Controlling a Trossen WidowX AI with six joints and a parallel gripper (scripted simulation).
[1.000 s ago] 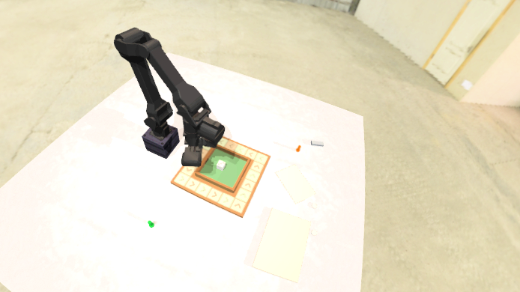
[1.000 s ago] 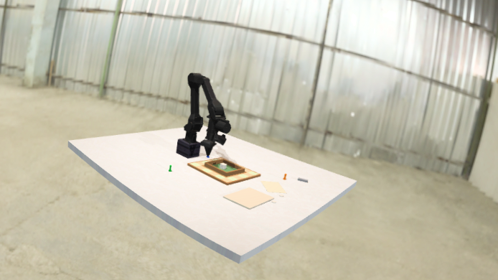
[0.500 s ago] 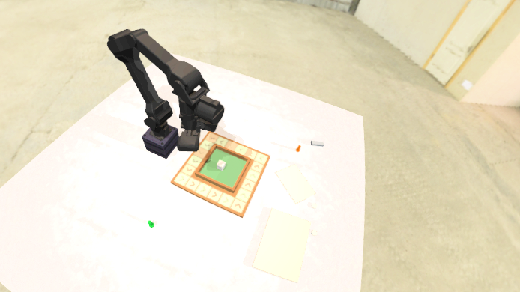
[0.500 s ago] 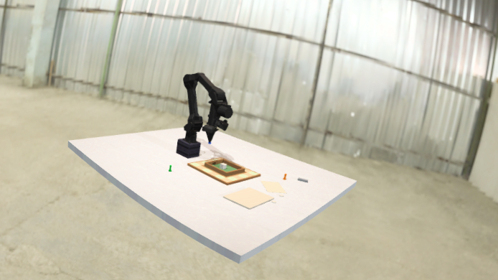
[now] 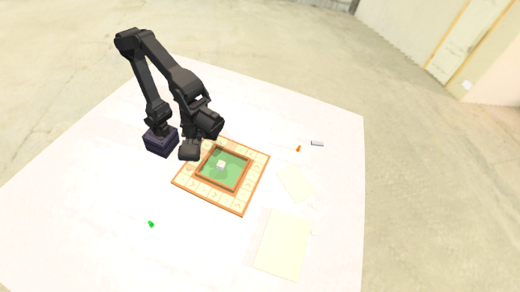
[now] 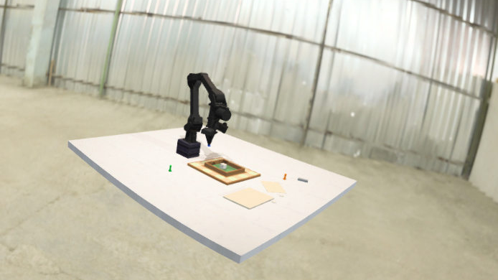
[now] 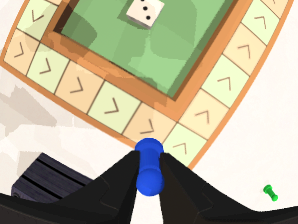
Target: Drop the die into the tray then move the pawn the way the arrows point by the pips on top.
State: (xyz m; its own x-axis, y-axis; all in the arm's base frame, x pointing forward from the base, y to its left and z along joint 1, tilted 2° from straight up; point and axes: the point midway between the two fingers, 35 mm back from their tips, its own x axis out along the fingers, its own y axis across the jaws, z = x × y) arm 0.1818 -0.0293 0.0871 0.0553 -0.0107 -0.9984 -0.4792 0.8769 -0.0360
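Note:
My gripper (image 6: 209, 144) (image 7: 149, 159) is shut on the blue pawn (image 6: 209, 146) (image 7: 149, 182) and holds it in the air above the board; the top view hides the fingertips behind the arm. The board (image 5: 192, 183) (image 6: 205, 170) (image 7: 46, 67) has a ring of arrowed squares. The white die (image 5: 220, 165) (image 6: 223, 166) (image 7: 145, 11) rests on the green floor of the tray (image 5: 231, 180) (image 7: 175, 55). The wrist view cuts off the die's far part; dark pips show, but the full top count cannot be read.
A green pawn (image 5: 150, 224) (image 6: 169, 168) (image 7: 270, 192) stands apart from the board. An orange pawn (image 5: 298, 148) (image 6: 285, 176) stands near a grey bar (image 5: 317, 143) (image 6: 303, 179). Two flat cream sheets (image 5: 283, 245) (image 5: 295, 183) (image 6: 249, 197) and small pale pieces lie beside the board.

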